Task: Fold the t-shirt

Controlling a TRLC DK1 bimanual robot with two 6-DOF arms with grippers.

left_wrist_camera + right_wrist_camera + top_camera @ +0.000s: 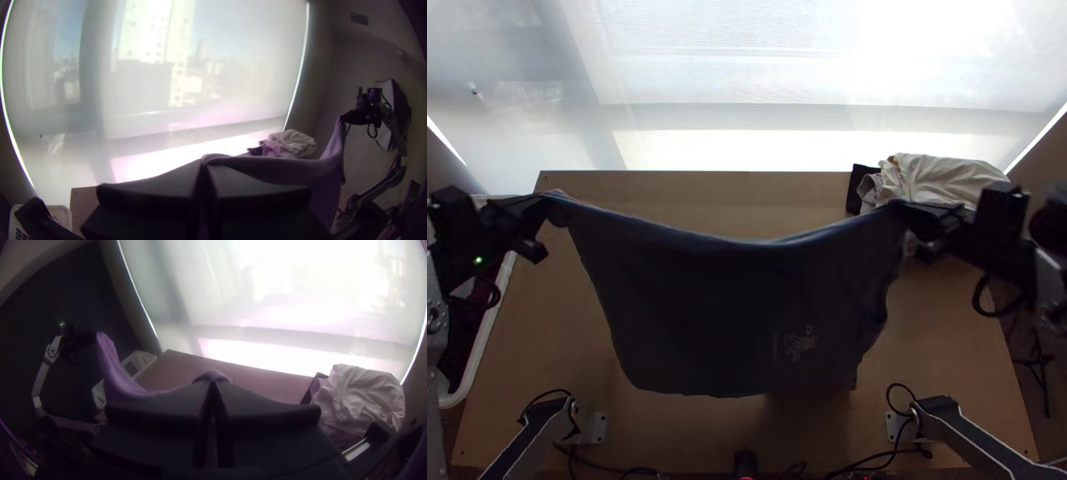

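The dark t-shirt (723,312) hangs stretched between the two grippers above the table, its upper edge sagging in the middle and a small print near its lower right. At the upper left corner, my left gripper (551,210) is shut on the cloth; my right gripper (899,210) is shut on the upper right corner. In the left wrist view, the left gripper (204,171) pinches the t-shirt (275,169) between its fingertips. In the right wrist view, the right gripper (212,384) has a bit of the t-shirt (118,378) poking out over its closed fingertips.
A pile of cream and dark cloth (947,180) lies at the table's far right corner. A white basket (491,320) with dark red cloth stands at the table's left edge. The wooden table (947,352) lies beneath, with cables along its near edge.
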